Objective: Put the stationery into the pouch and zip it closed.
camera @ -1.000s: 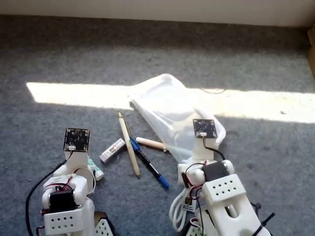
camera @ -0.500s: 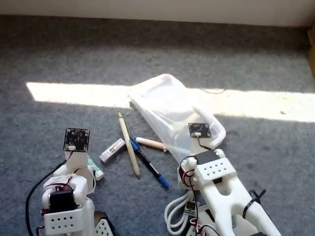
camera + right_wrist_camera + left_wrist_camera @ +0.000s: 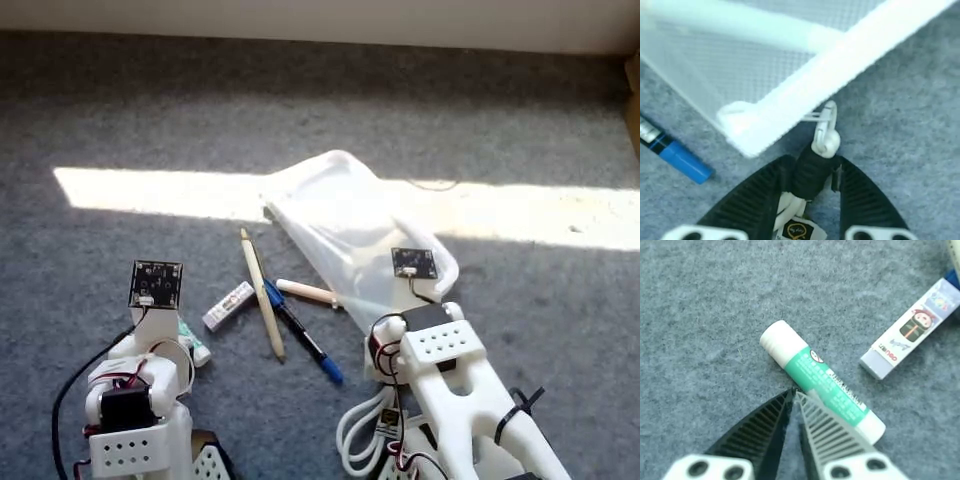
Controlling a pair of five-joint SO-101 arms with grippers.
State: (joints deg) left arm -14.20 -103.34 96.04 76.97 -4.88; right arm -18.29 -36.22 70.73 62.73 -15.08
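Opening step, judged. Has black zipper pull (image 3: 813,175) at near corner of translucent white mesh pouch (image 3: 340,220), centre-right, between part-open jaws of right gripper (image 3: 812,162). Rests left gripper (image 3: 794,396), narrow and empty, against green-white glue stick (image 3: 820,375), near left. Next calls for grip and steady draw on pull to open pouch.

A grey, short-piled carpet (image 3: 120,100) formed the whole surface, darker toward its far edge. A broad band of sunlight (image 3: 140,192) ran across it from near the left edge to the right edge, about midway between far and near edges, leaving the stretches on either side in shade. Along the far edge lay a pale cream strip (image 3: 300,18), either wall or skirting. Near the far right corner, a brown edge (image 3: 634,90) caught the light.
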